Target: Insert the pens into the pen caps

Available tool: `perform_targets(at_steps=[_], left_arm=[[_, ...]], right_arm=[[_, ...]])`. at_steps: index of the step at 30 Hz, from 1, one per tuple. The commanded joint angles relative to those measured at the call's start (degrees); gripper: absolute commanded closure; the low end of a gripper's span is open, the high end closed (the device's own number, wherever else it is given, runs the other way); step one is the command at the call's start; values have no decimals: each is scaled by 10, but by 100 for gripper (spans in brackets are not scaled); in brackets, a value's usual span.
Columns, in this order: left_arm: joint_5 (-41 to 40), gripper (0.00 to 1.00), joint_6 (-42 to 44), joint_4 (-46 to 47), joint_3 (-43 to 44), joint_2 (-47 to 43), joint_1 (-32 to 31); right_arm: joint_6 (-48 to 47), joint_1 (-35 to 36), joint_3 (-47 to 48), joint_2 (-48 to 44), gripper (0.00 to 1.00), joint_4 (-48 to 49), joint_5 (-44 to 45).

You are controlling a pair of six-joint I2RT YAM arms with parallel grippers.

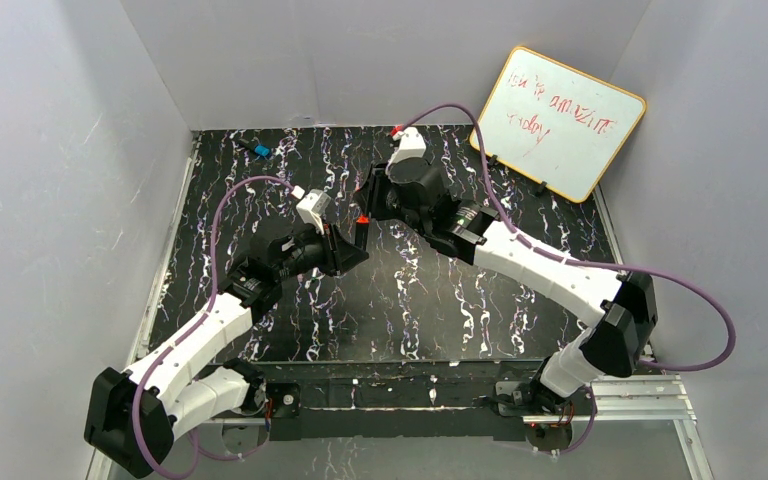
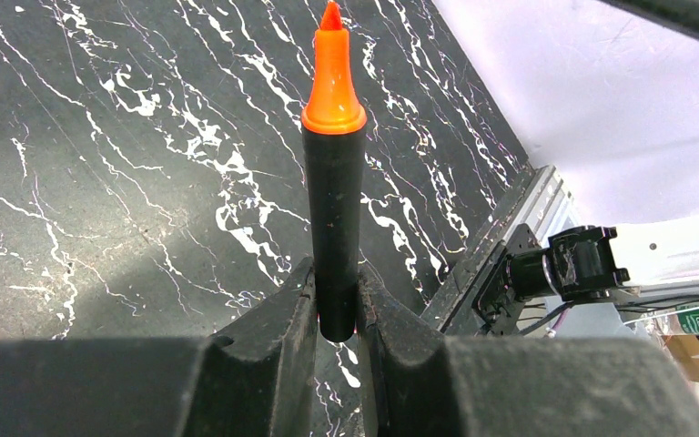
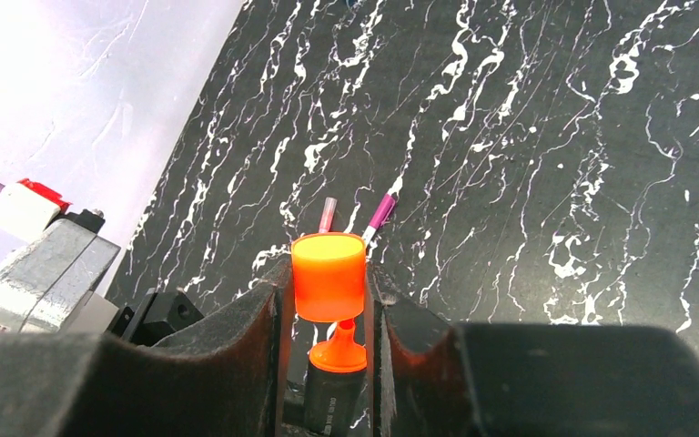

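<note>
A: Left side first. What do the left jaws hold?
B: They are clenched on the lower barrel of the short black marker with the orange cone tip (image 2: 335, 228). It stands straight out from them, off the counter.
A: And the right?
B: The right jaws grasp the stubby bright orange plastic cap (image 3: 329, 273) by its sides. The marker's tip is still short of the cap's near end in the air, mid-counter. It has not entered yet.
A: Step in hand?
B: Seating tip into cap, I judge. Keep both axes in line and push straight along the barrel with both grips firm. Stop once the orange collar meets the rim.
A: Surroundings?
B: Black marble-look counter with white veins (image 1: 410, 310). A small black piece with a blue end (image 1: 260, 150) lies far left. A pale pink piece (image 3: 328, 214) and a magenta piece (image 3: 380, 211) lie side by side beyond the cap; pens or caps, unclear. A white board with red writing (image 1: 558, 120) leans far right. Plain pale walls (image 1: 60, 150) stand around.
</note>
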Motion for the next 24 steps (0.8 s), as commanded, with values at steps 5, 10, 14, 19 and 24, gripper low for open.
perform_targets(at_steps=[5, 10, 14, 19, 24], left_arm=[[3, 100, 11, -3, 3, -13, -2], [3, 100, 11, -4, 4, -14, -2], [3, 100, 13, -8, 5, -16, -2], [-1, 100, 15, -12, 6, -19, -2], [-9, 100, 19, -12, 8, -17, -2]], right_arm=[[-21, 2, -4, -26, 78, 23, 20], [-20, 2, -30, -22, 78, 37, 15], [-16, 2, -33, -15, 78, 38, 5], [-11, 2, -31, -19, 78, 30, -9], [9, 3, -37, -26, 78, 21, -34]])
